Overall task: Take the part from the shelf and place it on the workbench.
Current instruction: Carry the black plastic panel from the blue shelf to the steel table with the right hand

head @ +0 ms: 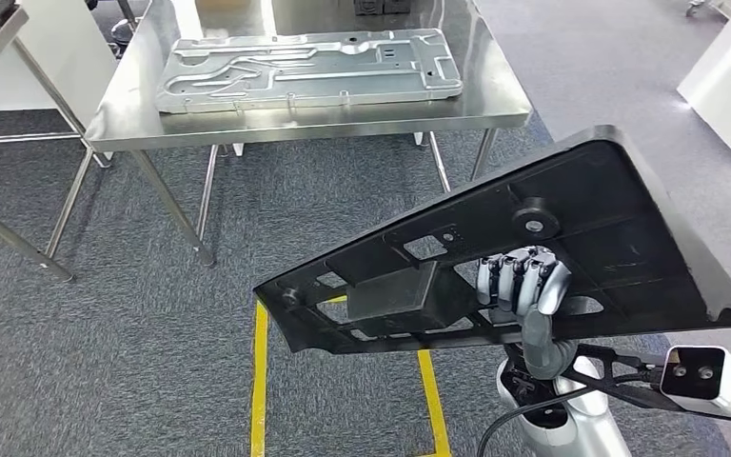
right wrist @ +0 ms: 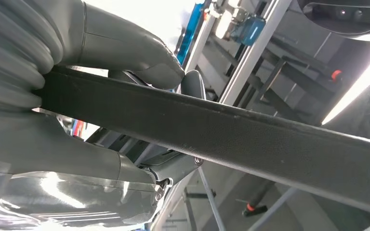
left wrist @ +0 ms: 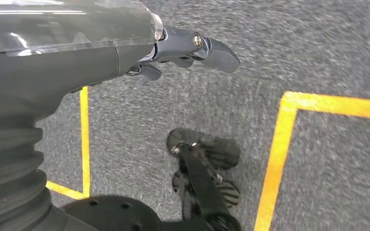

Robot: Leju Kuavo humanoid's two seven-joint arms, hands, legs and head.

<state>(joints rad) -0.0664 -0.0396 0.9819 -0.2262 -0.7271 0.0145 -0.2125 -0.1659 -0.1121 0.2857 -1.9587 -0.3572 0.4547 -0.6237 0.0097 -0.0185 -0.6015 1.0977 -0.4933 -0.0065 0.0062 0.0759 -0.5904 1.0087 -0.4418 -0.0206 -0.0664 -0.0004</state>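
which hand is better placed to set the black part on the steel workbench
Right. The right hand already grips the black part, facing the workbench ahead. The left hand hangs over the carpet, holding nothing.

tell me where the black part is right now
In the head view the black part is at lower right, held by the right hand above the carpet, short of the steel workbench.

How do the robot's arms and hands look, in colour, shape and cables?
The right hand has silver-grey segmented fingers on a darker grey wrist. Its silver forearm carries a black cable and a white camera box on a black bracket. The left hand has a grey ribbed cover, a glossy grey shell and dark fingers.
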